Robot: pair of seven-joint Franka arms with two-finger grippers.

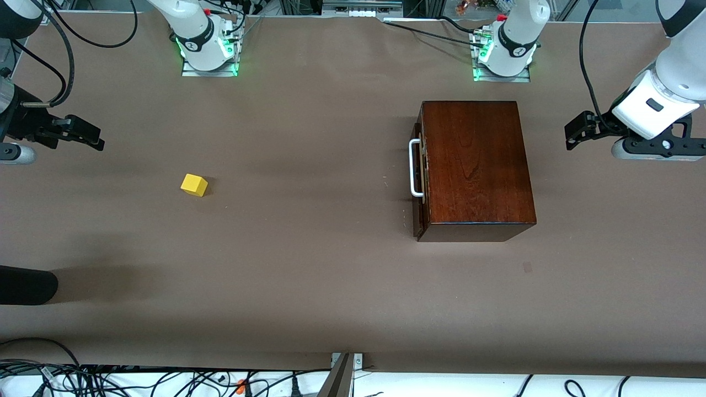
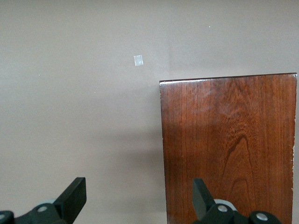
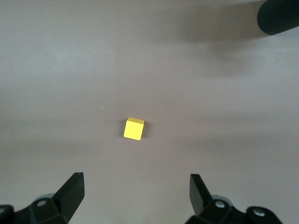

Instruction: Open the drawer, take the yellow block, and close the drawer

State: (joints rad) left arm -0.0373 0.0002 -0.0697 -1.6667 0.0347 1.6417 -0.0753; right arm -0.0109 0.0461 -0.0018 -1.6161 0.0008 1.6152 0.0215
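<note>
The dark wooden box (image 1: 477, 165) stands toward the left arm's end of the table. Its drawer (image 1: 419, 182) is pushed in, and the white handle (image 1: 415, 168) faces the right arm's end. The box top (image 2: 229, 149) fills part of the left wrist view. A small yellow block (image 1: 194, 184) lies on the bare table toward the right arm's end, and the right wrist view also shows the yellow block (image 3: 133, 129). My left gripper (image 1: 573, 135) (image 2: 138, 186) hangs open and empty beside the box. My right gripper (image 1: 91, 138) (image 3: 137, 184) hangs open and empty over the table's end, apart from the block.
A black rounded object (image 1: 25, 286) (image 3: 279, 16) juts in at the right arm's end, nearer to the front camera than the block. A small pale mark (image 1: 528, 267) (image 2: 138, 60) sits on the brown table near the box. Cables (image 1: 110, 377) run along the front edge.
</note>
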